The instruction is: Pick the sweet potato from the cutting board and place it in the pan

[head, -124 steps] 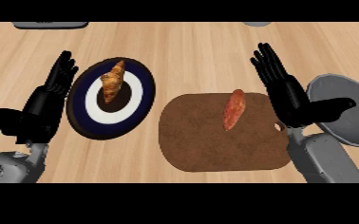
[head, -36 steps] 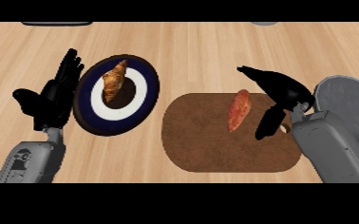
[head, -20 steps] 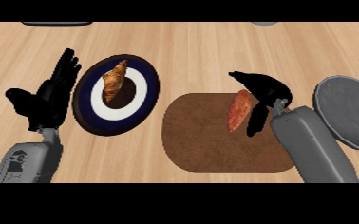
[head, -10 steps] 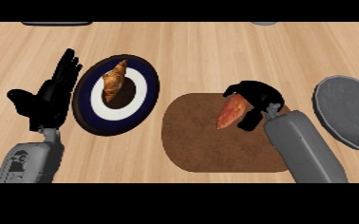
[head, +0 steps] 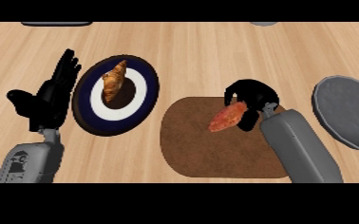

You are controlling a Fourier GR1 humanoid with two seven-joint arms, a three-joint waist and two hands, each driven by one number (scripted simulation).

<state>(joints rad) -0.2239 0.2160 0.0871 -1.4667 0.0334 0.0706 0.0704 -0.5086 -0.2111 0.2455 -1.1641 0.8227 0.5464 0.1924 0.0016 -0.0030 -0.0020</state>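
R hand (head: 251, 97) curled round potato's (head: 228, 116) fat end over board (head: 210, 154) — stiff, taper likely slippery, so grip mid-body; L hand (head: 49, 97) open.

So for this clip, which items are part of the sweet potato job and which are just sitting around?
Part of the job:
- sweet potato, with the right hand curled round it
- cutting board
- pan, at the right edge

Just lying about:
- plate with a croissant
- left hand, open and resting beside the plate
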